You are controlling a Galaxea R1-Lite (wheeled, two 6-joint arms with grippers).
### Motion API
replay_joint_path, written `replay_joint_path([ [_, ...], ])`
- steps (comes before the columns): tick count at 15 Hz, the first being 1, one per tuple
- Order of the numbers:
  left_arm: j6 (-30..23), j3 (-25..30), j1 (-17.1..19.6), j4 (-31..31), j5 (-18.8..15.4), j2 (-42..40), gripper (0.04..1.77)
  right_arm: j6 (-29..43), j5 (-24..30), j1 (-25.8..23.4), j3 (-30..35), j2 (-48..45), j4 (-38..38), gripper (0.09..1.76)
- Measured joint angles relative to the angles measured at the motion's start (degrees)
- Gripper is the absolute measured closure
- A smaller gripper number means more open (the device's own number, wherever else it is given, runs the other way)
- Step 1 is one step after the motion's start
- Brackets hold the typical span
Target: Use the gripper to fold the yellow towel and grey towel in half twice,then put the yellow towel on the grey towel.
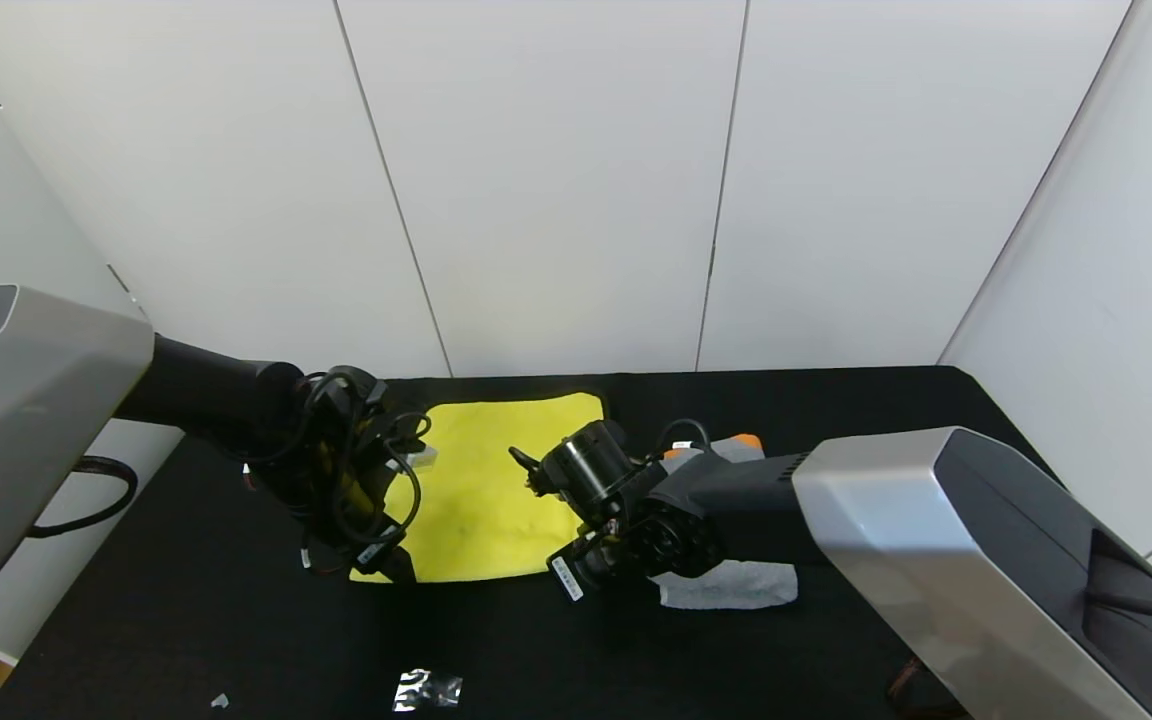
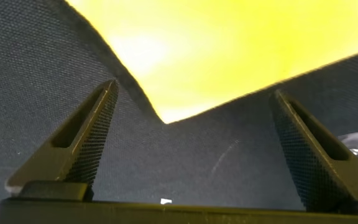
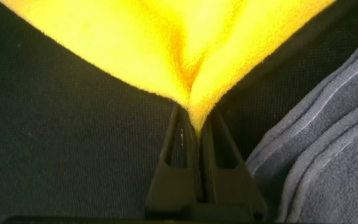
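pinching yellow towel (image 3: 166, 43), right gripper (image 3: 196, 121)

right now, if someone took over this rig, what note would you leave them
Right hand: shut on the near right corner of the yellow towel, cloth pinched between its fingers.
Left hand: open, fingers straddling the near left corner of the yellow towel, not gripping it.
Yellow towel: spread flat on the black table, no fold visible.
Grey towel: right of the yellow one, largely hidden under the right arm; its fold state cannot be judged.
Done: one corner grasped.
Left: close the left hand on its corner, fold the yellow towel twice, fold the grey towel as needed, stack yellow on grey.
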Motion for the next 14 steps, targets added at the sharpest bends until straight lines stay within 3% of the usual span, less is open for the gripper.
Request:
replay_joint_path([
  [14, -0.46, -1.57, 0.60, 0.07, -0.24, 1.95, 0.12, 0.02, -0.02, 0.05, -0.35, 0.00, 0.04, 1.71],
])
